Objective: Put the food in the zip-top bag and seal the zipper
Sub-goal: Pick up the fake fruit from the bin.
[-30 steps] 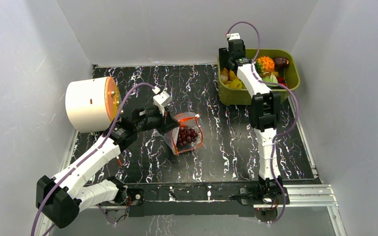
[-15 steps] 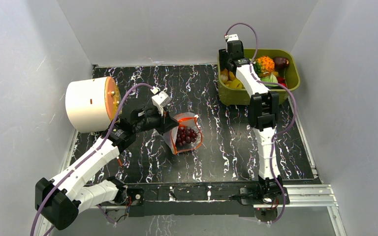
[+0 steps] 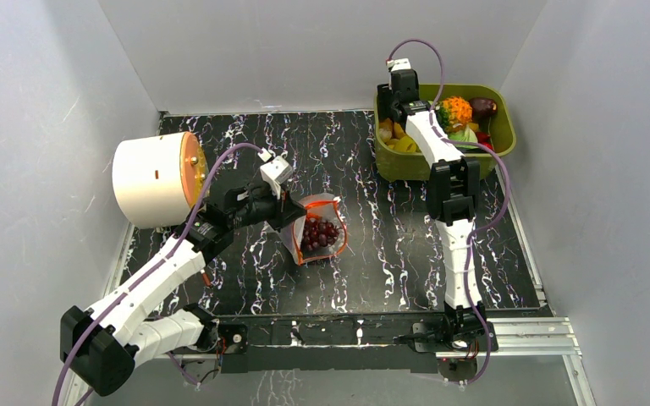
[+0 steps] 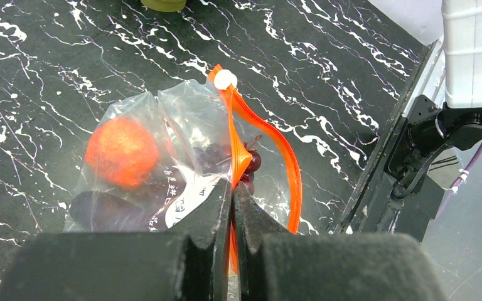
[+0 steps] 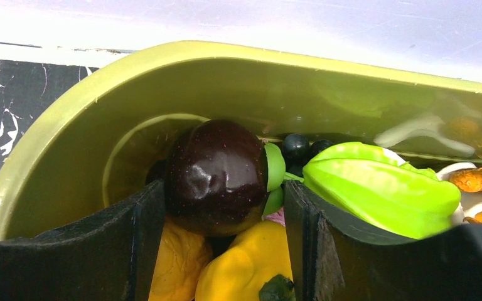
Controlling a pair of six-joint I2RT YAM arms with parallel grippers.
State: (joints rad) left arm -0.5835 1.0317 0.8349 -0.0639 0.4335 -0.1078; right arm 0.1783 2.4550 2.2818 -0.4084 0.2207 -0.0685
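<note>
Maroon round fruit [image 5: 216,175] sits between the half-open jaws of my right end effector [image 5: 221,188], inside the bin [image 5: 69,125]. My left end effector [image 4: 232,188] pinches the zipper [image 4: 232,135] of the zip-top bag [image 4: 182,119]; next, close and lift.

The light is bright and even. It falls from overhead and bounces off the pale walls, so the top view is crisp, though the walls lean outward at its edges. Left of the olive-green bin [image 3: 406,165], the black table [image 3: 389,245] carries only soft, faint shadows under my arms. Further left of the bin, the zip-top bag [image 4: 163,125] shows white glints on its crinkles and is sharp in my left wrist view, while my left gripper [image 4: 232,194] is a dark, blurred mass. Inside the bin, the maroon fruit [image 5: 216,175] bears small highlights. My right gripper [image 5: 221,200] is soft, and the bin's far wall looks hazy with reflections.
</note>
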